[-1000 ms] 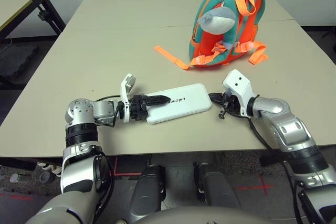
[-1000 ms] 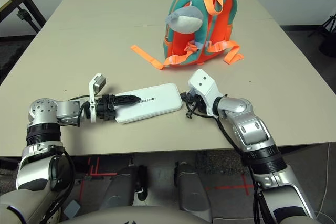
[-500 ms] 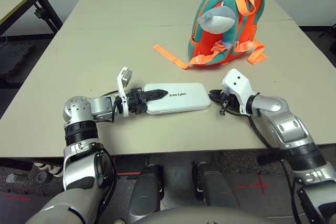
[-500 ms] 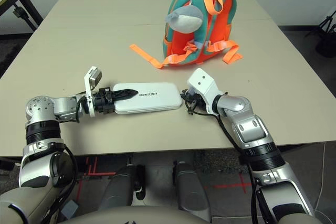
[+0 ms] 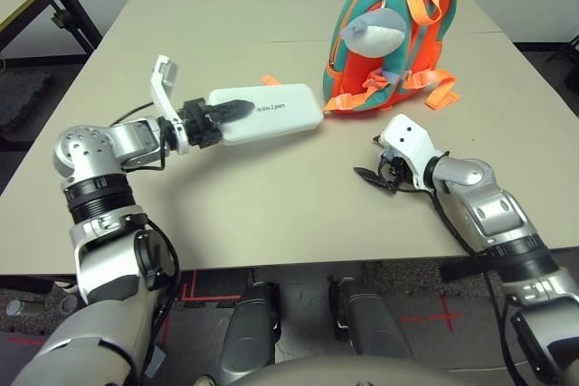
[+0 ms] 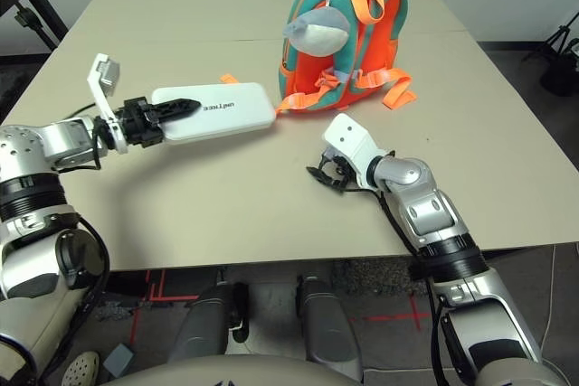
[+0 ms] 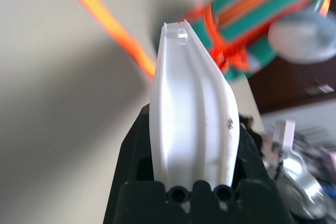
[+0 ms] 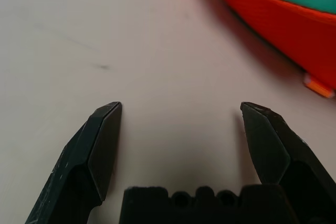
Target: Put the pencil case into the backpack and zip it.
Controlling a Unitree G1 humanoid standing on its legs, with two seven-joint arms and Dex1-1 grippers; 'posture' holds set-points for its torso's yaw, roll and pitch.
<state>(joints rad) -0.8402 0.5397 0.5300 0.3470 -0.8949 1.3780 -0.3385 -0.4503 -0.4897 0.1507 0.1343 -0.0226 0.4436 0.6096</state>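
Left eye view: your left gripper [image 5: 215, 116] has its jaws clamped on one end of the pencil case [image 5: 269, 113], held off the table [image 5: 226, 196] at 9 o'clock of the backpack [image 5: 389, 38]; find its opening first. Right wrist view: right gripper [image 8: 181, 129] jaws stand apart, empty. Right eye view: dark floor surrounds the table.

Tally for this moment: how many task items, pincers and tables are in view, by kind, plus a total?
Pencil case: 1
Backpack: 1
Pincers: 2, left pincer and right pincer
Tables: 2, the main table and the side table
Total: 6
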